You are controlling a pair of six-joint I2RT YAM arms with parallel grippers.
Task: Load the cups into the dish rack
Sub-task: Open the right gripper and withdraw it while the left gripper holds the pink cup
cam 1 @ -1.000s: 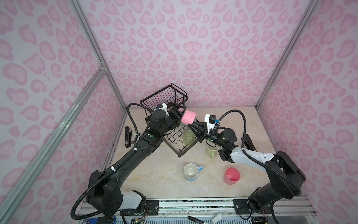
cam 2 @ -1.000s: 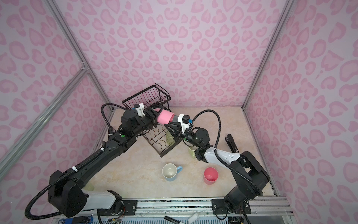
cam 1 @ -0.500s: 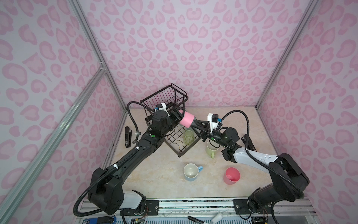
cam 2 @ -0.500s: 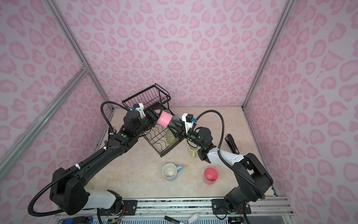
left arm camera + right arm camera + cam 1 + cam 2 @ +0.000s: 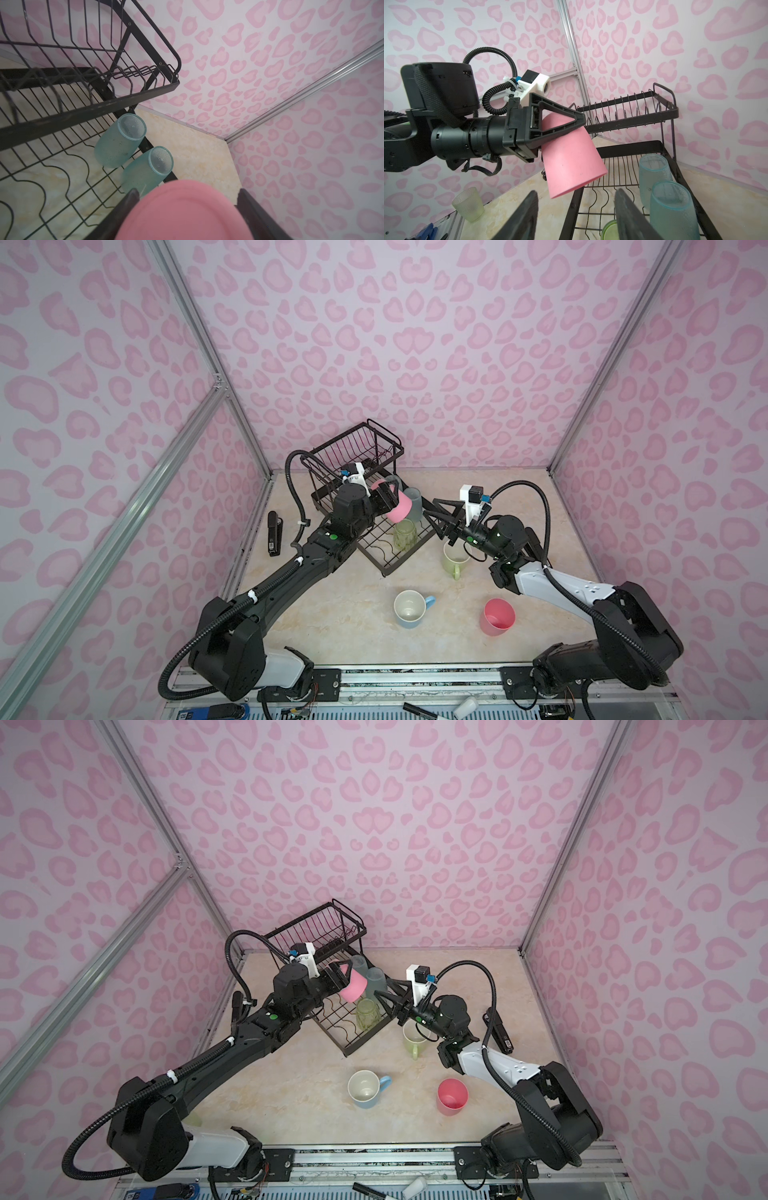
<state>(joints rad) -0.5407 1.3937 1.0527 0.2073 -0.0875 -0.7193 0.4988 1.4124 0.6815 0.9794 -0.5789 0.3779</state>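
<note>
Begin with the counter (image 5: 332, 626): pale, marbled, bearing everything. Toward its back-left corner, set cornerwise: the dish rack (image 5: 361, 448), raised basket to the rear, flat lower tray reaching forward, probably for easy reach by either arm.

Over that tray, clamped in the left tool (image 5: 386, 494): a pink cup (image 5: 400, 509), gripped at the base end and tipped mouth-down toward the wires, judged to be turned so for draining once set down. Seen from the left wrist, dark fingers (image 5: 129, 199) pressed against either side of the base. Opposite, aimed at the cup's mouth: the right tool (image 5: 575, 207), empty, jaws spread wider than the rim and clear of it. Reads as a hand-across pose, leaving the placing to the left arm.

Already in the tray, mouth-down along its far side: two blue-grey tumblers (image 5: 118, 145), side by side, touching or nearly so; cannot tell which. Nearer the front, likewise inverted: a green tumbler (image 5: 404, 535). Bare wire beside these, so likely room there for the pink one.

Not yet loaded, upright on the counter: a lime mug (image 5: 454, 564) near the tray's corner, below the right wrist; a light-blue mug (image 5: 409, 609) and a second pink cup (image 5: 497, 616) nearer the front; another green tumbler (image 5: 468, 204) off toward the left arm's base.
</note>
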